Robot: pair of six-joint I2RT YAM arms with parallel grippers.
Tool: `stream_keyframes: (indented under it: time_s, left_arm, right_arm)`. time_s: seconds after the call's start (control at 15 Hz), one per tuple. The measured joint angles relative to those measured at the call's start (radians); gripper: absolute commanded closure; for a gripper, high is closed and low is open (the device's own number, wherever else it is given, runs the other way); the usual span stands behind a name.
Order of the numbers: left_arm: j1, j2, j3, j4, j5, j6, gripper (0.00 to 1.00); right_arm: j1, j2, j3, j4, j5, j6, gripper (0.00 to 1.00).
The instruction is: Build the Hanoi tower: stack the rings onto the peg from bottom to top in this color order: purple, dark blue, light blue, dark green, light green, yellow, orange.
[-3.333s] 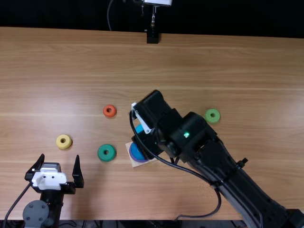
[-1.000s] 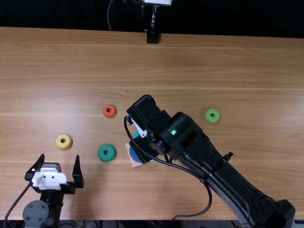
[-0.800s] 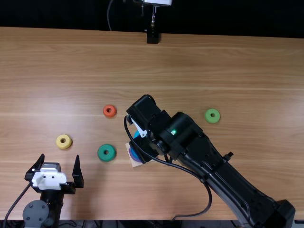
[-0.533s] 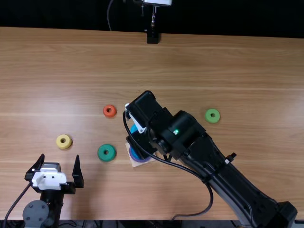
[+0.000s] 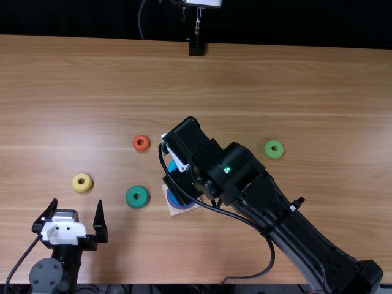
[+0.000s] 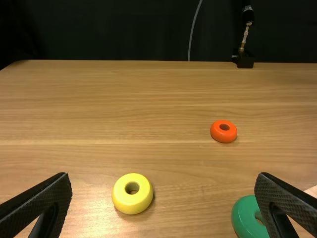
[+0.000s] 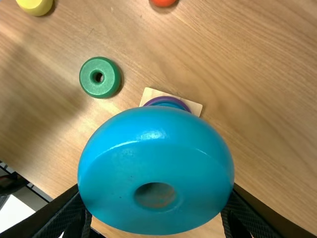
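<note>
light blue ring (image 7: 156, 126) above pale square base (image 7: 152, 92) holding stacked purple ring (image 7: 168, 98) and dark blue ring (image 7: 169, 104).

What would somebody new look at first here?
Probably the fat light blue ring, looking huge between the fingers of the right end effector, above the wooden base. Next, maybe the big black right arm, stretching from the top view's bottom right corner to the middle. Then the bright orange ring, lying flat on the table.
</note>
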Motion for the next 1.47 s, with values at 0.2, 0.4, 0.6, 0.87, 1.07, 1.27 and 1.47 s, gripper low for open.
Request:
stream_keyframes:
  time_s: [0.2,0.4,0.6,0.87,1.07,1.27,1.47]
  left_arm:
    - [0.0,0.0,0.0,0.0,0.0,-0.001,0.0]
    - [0.0,0.0,0.0,0.0,0.0,0.0,0.0]
    - [0.0,0.0,0.0,0.0,0.0,0.0,0.0]
    - [0.0,0.0,0.0,0.0,0.0,0.0,0.0]
    - [0.0,0.0,0.0,0.0,0.0,0.0,0.0]
    - [0.0,0.0,0.0,0.0,0.0,0.0,0.0]
    - [0.0,0.0,0.0,0.0,0.0,0.0,0.0]
  right_arm:
    - [0.0,0.007,0.0,-0.001,0.0,0.0,1.0]
    - [0.0,0.013,-0.002,-0.001,0.0,-0.001,1.0]
    - [0.0,0.013,-0.011,-0.003,0.0,-0.001,1.0]
    - [0.0,0.013,-0.072,-0.002,0.0,-0.003,1.0]
    - [0.0,0.013,-0.072,0.001,0.0,-0.003,1.0]
    - [0.0,0.013,-0.072,0.006,0.001,0.001,0.0]
    - [0.0,0.013,-0.072,0.025,0.004,0.004,0.0]
